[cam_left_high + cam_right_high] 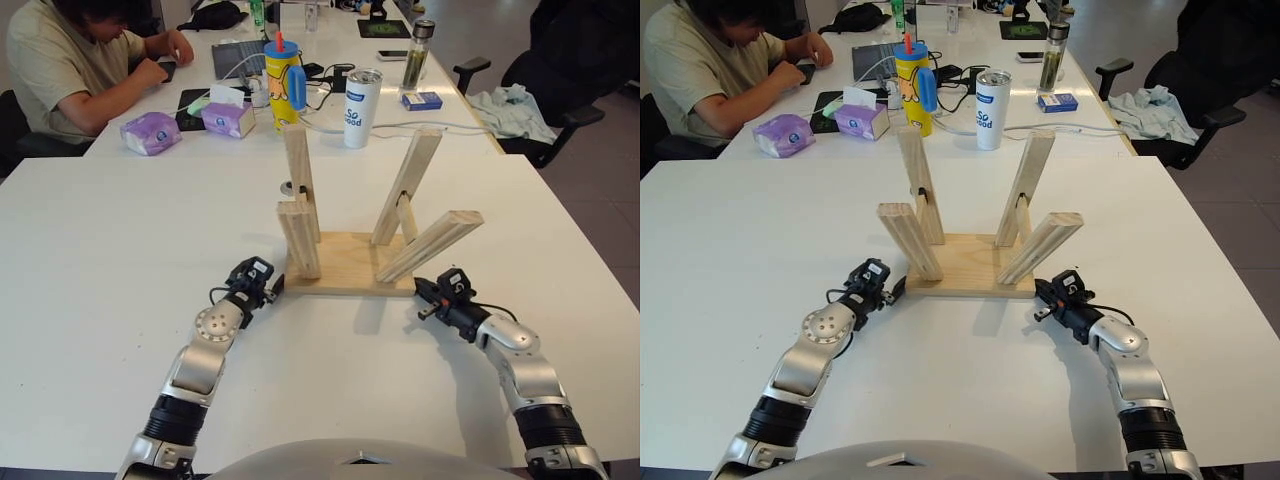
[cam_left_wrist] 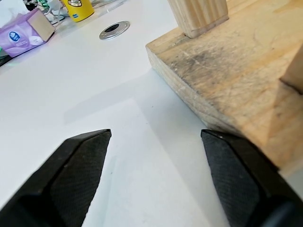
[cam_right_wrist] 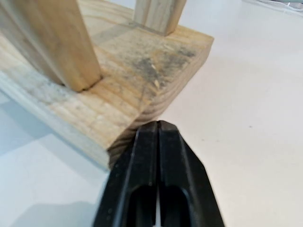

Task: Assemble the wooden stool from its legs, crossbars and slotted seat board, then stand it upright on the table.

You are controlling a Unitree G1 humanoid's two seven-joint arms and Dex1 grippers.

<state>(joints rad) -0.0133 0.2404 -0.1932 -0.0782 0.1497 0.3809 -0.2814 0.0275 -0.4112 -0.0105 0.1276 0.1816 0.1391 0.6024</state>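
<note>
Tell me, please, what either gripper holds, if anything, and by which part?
Nothing is held: left gripper open, right gripper shut empty, both beside the seat board.

1. I'm getting bright, even overhead light across the white table [image 1: 110, 260].
2. A soft shadow spills toward me from the seat board [image 1: 345, 268].
3. In my right wrist view, the table glares pale.

The seat board [image 1: 970, 265] lay flat on the white table [image 1: 730, 260], its four legs [image 1: 922, 190] pointing up and splaying outward. The left tool [image 1: 896, 287] sat low at the board's near left corner, and the right tool [image 1: 1040, 297] at its near right corner.
</note>
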